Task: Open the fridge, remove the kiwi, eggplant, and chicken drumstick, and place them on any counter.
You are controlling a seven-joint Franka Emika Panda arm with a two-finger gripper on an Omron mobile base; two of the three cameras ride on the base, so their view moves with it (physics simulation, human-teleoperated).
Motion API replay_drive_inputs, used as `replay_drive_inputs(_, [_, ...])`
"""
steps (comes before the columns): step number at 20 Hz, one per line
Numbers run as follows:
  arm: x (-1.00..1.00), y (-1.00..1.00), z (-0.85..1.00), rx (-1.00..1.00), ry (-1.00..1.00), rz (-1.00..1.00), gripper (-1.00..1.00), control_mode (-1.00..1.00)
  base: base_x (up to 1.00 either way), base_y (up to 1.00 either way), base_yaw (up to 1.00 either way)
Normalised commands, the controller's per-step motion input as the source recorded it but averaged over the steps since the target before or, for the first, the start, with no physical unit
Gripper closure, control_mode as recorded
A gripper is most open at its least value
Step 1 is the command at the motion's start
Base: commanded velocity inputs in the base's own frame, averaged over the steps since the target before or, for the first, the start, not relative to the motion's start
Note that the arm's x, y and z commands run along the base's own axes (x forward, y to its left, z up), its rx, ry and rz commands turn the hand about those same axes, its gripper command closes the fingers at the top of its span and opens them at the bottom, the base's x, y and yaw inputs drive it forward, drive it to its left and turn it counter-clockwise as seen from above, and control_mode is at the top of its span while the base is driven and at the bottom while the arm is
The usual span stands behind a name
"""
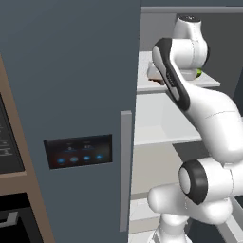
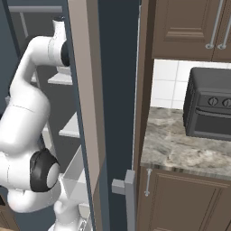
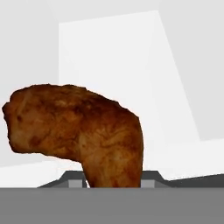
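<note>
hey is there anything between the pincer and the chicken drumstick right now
Nothing: in the hand view the chicken drumstick sits right at the pincer, its narrow end dropping between the fingertips with no gap or other object in between.

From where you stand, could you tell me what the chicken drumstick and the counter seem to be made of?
The chicken drumstick looks like cooked meat: mottled reddish-brown, rough, matte skin. The counter looks like polished stone, probably marble or granite, given its grey-beige veining and smooth surface, though the rendering leaves that open.
</note>
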Motion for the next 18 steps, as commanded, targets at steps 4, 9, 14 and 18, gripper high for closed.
replay_drive_inputs(4, [-0.72, 0.0, 0.01, 0.0, 0.0, 0.0, 1.0, -1.0, 0.0, 0.0, 0.0])
replay_drive_inputs(9, [-0.8, 0.0, 0.08, 0.0, 0.0, 0.0, 1.0, -1.0, 0.0, 0.0, 0.0])
replay_drive_inputs(14, [-0.91, 0.07, 0.13, 0.0, 0.0, 0.0, 1.0, -1.0, 0.0, 0.0, 0.0])
replay_drive_inputs(18, [-0.91, 0.13, 0.1, 0.0, 0.0, 0.0, 1.0, -1.0, 0.0, 0.0, 0.0])
